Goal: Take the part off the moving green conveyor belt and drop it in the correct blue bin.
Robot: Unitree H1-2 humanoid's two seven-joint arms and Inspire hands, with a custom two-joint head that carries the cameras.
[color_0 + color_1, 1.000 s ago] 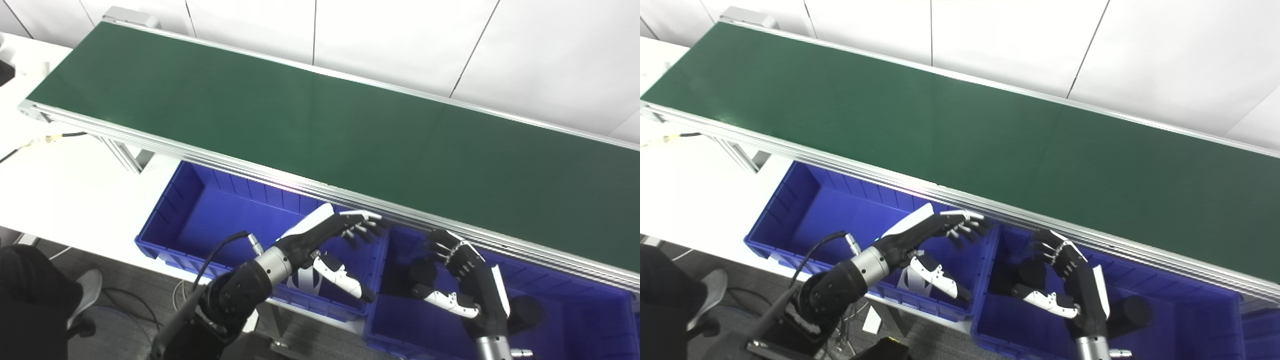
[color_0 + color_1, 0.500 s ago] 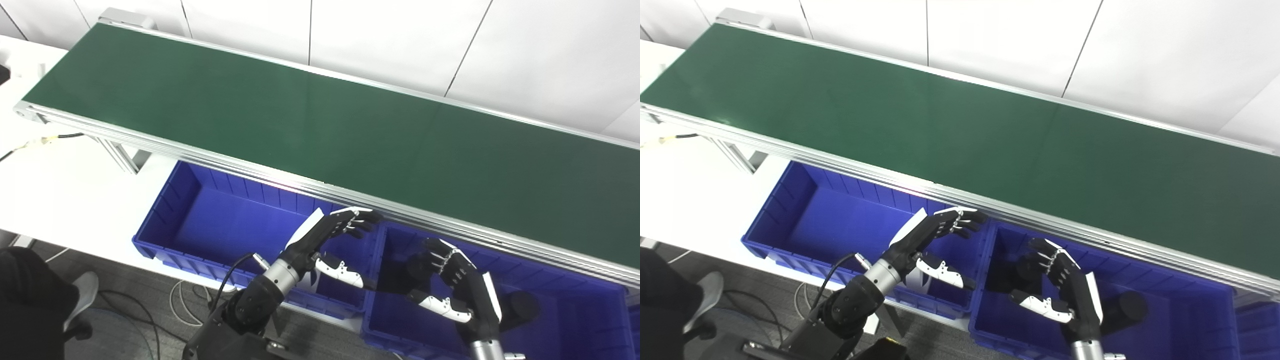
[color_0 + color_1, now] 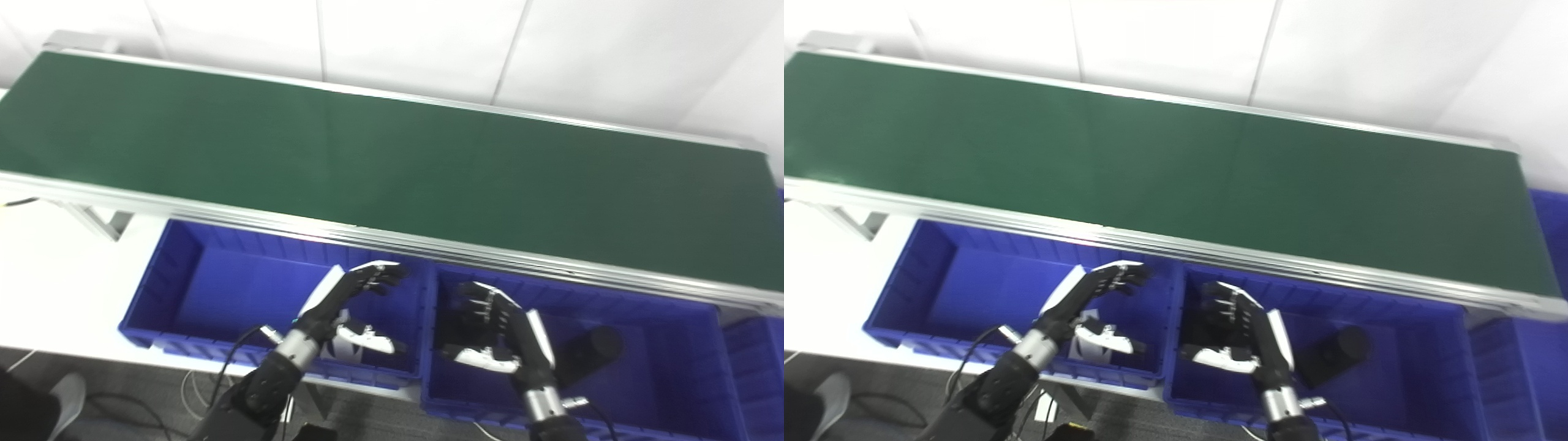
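The green conveyor belt [image 3: 392, 165] runs across the view and no part shows on it. Two blue bins stand below its front edge. My left hand [image 3: 349, 294] hovers open and empty over the right end of the left bin [image 3: 233, 288]. My right hand [image 3: 502, 331] hovers open and empty over the left end of the right bin [image 3: 661, 373]. A black cylinder [image 3: 588, 349] lies in the right bin, to the right of my right hand. Something dark lies behind my right hand, mostly hidden.
A white object [image 3: 1084, 343] lies in the left bin under my left hand. A third blue bin [image 3: 759, 355] shows at the far right. The belt's silver frame rail [image 3: 490, 257] overhangs the bins' back edges. A white table [image 3: 55, 269] lies to the left.
The camera has turned right, so the belt's right end is now in view. Both hands remain open over their bins, and the left arm has drawn back a little.
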